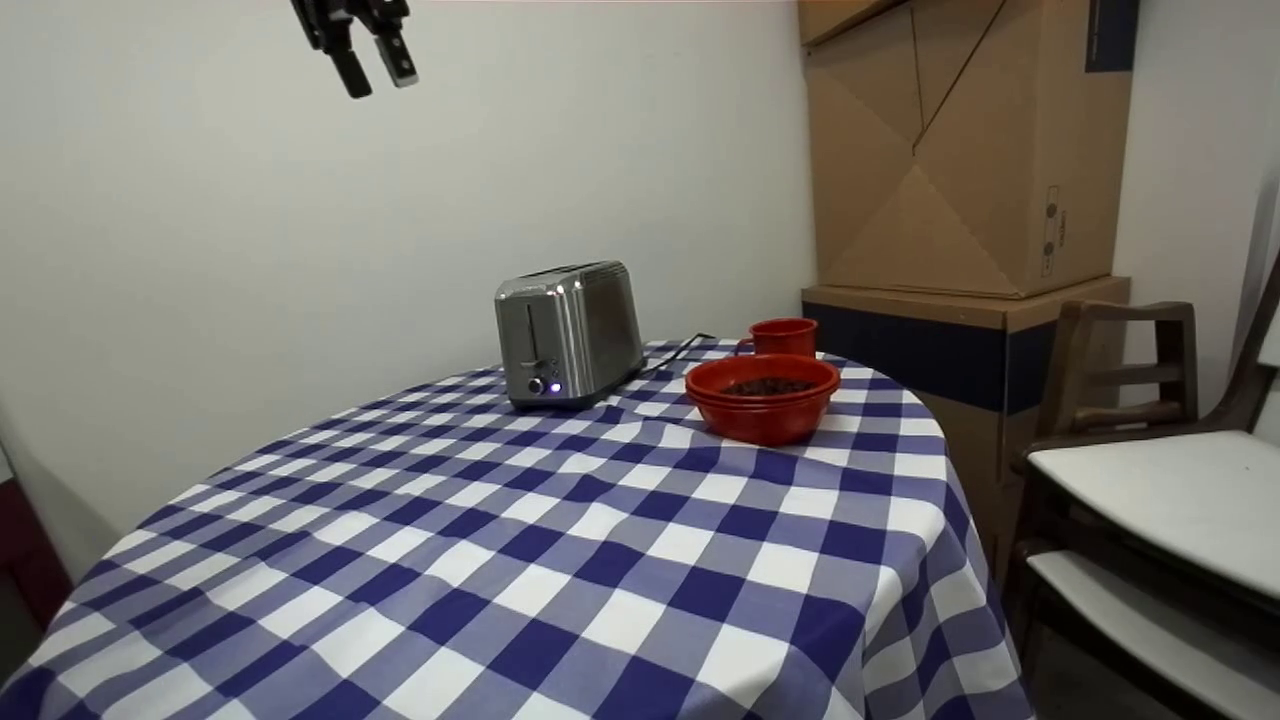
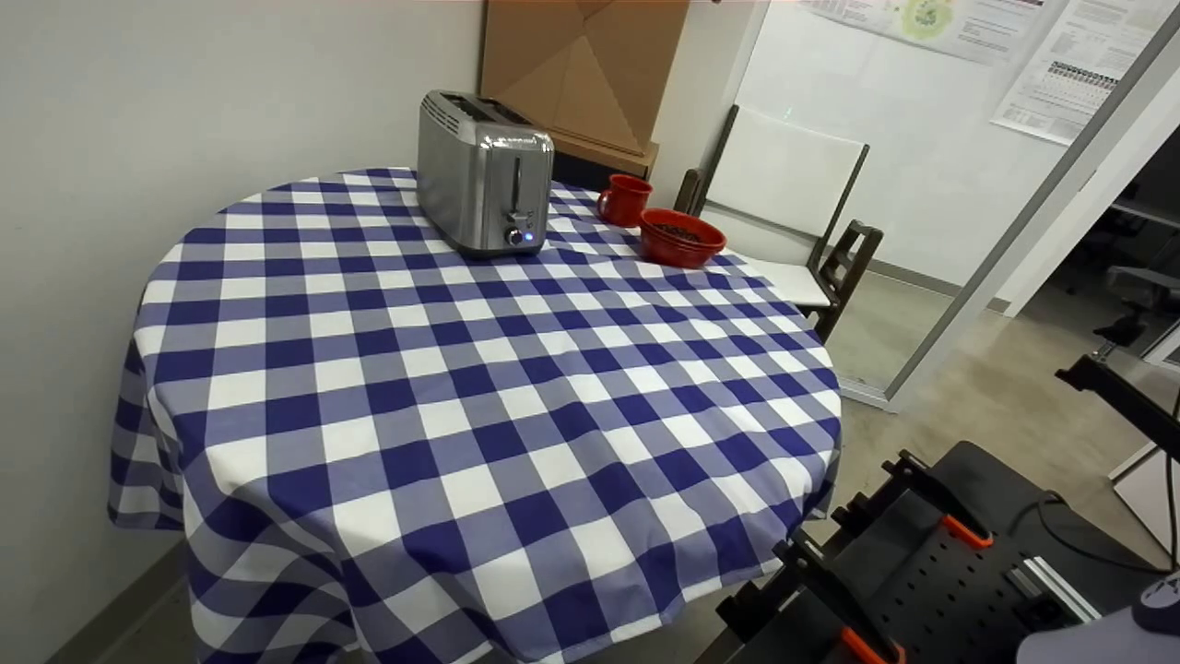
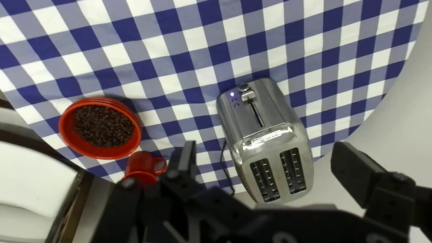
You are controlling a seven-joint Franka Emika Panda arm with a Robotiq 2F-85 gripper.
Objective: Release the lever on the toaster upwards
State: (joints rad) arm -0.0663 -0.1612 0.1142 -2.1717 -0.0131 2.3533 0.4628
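Observation:
The silver-grey toaster [image 1: 607, 335] stands upright at the back of the round table, near the wall; it also shows in an exterior view [image 2: 452, 175] and the wrist view [image 3: 270, 140]. Its lever [image 3: 249, 96] is at the low end of its vertical slot, by the knob and a lit blue light; the lever also shows in an exterior view [image 2: 521, 219]. My gripper [image 1: 382, 88] is open and empty, high above the table and apart from the toaster. In the wrist view the gripper fingers [image 3: 264, 148] are wide apart, with the toaster seen between them. Both toaster slots look empty.
Stacked red bowls [image 1: 765, 425] with dark beans and a red mug [image 2: 627, 200] stand beside the toaster. A black cord [image 3: 226, 172] runs behind it. A chequered cloth [image 1: 480, 560] covers the table. Cardboard boxes [image 1: 960, 200] and chairs [image 1: 1160, 470] stand beyond.

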